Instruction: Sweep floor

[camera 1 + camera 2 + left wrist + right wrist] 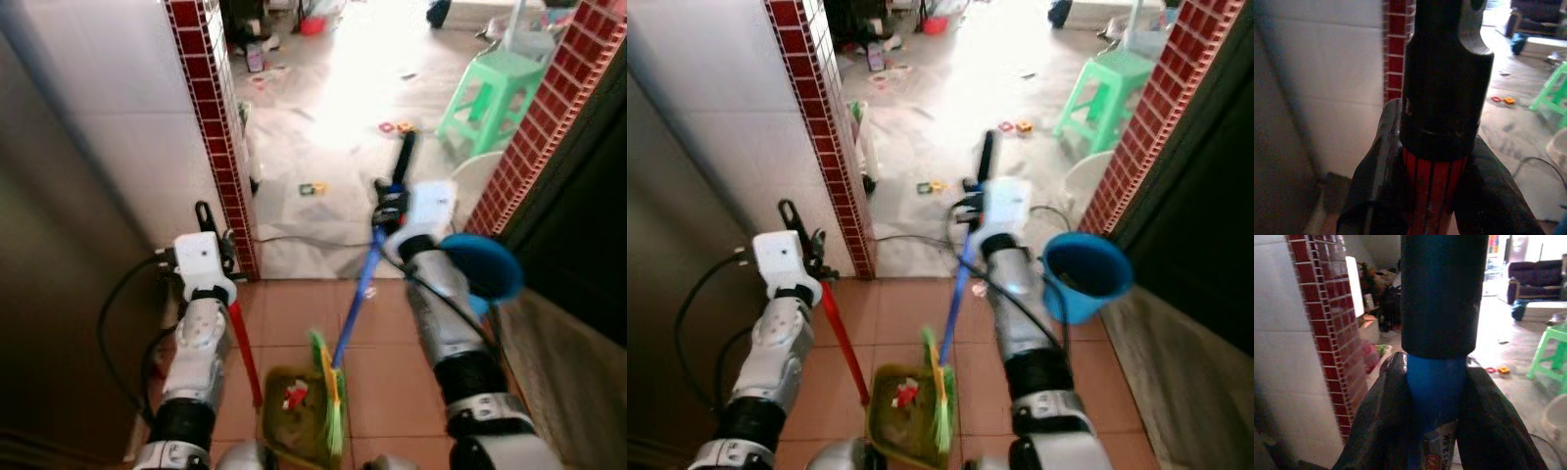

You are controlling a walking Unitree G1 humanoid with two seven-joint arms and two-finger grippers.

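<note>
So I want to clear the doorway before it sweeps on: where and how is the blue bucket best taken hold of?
Grip the blue bucket by its rim, coming from above. It stands upright with its open mouth facing up by the right arm, against the dark wall, so the rim is the free edge. No handle can be made out. Both tools are busy: the left tool holds the red handle, the right tool the blue broomstick.

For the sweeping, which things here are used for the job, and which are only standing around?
For the job:
broom in right gripper
dustpan, its red handle in left gripper

Standing around:
green stool
blue bucket
floor toys
</note>
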